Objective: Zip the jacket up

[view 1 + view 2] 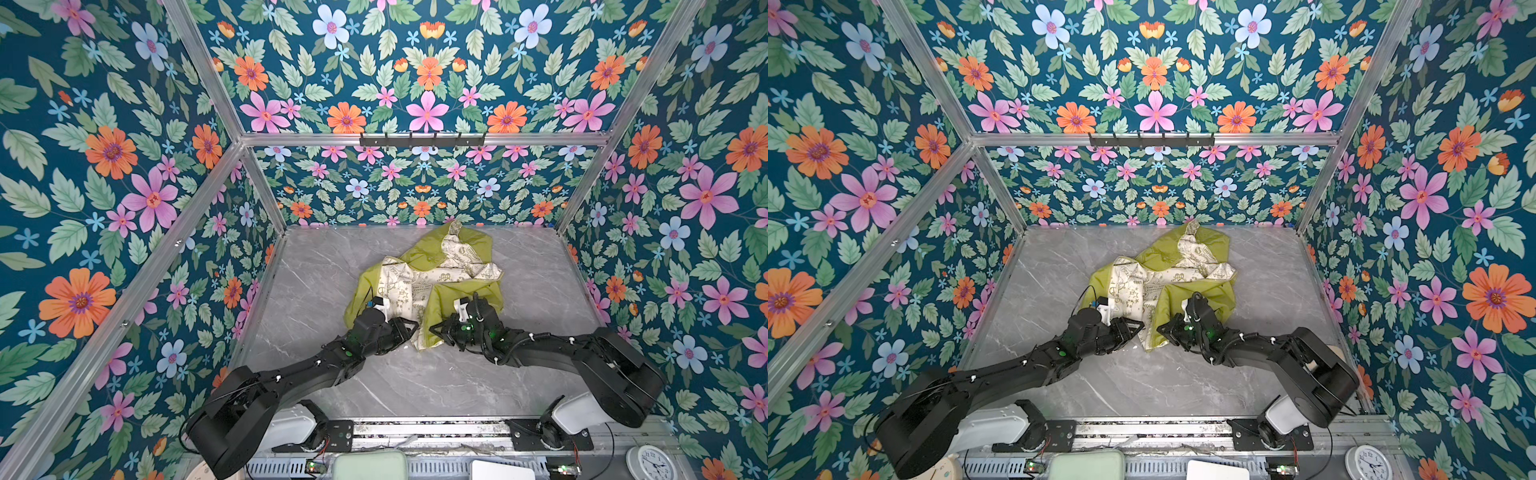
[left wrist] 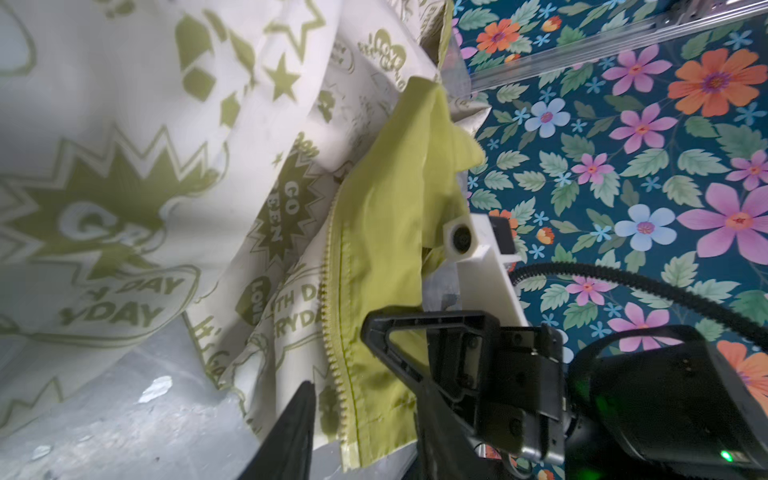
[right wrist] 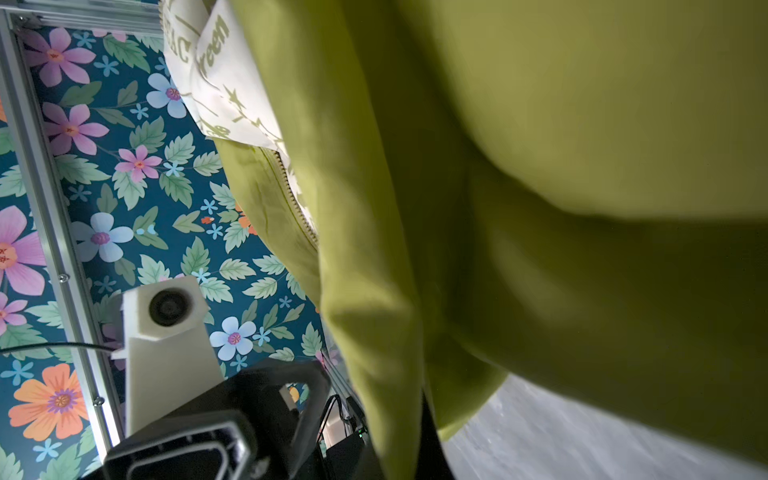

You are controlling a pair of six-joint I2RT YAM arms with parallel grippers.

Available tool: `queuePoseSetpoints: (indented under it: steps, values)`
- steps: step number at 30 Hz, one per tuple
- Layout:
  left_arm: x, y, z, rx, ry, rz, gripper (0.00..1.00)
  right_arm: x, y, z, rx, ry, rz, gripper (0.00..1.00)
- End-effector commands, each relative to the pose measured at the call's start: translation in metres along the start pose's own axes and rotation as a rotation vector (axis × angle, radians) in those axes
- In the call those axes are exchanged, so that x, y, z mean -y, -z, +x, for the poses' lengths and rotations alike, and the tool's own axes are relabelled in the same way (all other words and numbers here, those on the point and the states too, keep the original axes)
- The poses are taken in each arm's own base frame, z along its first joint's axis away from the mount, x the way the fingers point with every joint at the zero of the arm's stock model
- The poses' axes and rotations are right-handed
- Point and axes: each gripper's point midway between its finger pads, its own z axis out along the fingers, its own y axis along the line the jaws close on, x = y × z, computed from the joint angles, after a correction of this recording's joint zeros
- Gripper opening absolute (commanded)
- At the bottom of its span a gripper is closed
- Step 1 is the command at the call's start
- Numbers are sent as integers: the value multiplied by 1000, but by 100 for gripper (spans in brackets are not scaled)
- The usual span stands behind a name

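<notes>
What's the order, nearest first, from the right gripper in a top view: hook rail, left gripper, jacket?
1. jacket: near hem clamped in the right gripper.
2. left gripper: just across that hem, leftward.
3. hook rail: on the back wall.
</notes>
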Motion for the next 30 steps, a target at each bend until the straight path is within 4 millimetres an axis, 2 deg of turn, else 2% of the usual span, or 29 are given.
queuePoseSetpoints:
  steps: [1,5,7,12,16,18,19,21,22,26,30]
  values:
    - [15,0,0,-3,7,82,42,-41,-8,-5,0,67,-194,0]
    - [13,4,0,9,6,77,43,-41,-32,-4,-26,59,-207,0]
    - [10,5,-1,14,9,63,43,-41,-38,-5,-24,51,-203,0]
    - [-6,8,0,18,16,4,44,-49,-37,-9,-3,27,-188,0]
    - [-8,12,-4,34,35,9,55,-59,-27,-11,21,23,-182,0]
    - [-2,12,-8,46,35,30,66,-62,-24,-12,29,25,-182,0]
    - [4,12,-10,53,30,50,69,-60,-25,-12,26,20,-170,0]
    - [15,12,-14,63,25,92,70,-73,-18,-12,32,14,-192,0]
    - [21,12,-15,65,23,117,69,-76,-17,-12,34,10,-203,0]
    - [34,12,-19,73,18,161,48,-85,-15,-11,22,19,-208,0]
    - [33,13,-19,76,16,155,27,-78,-14,-12,27,25,-156,0]
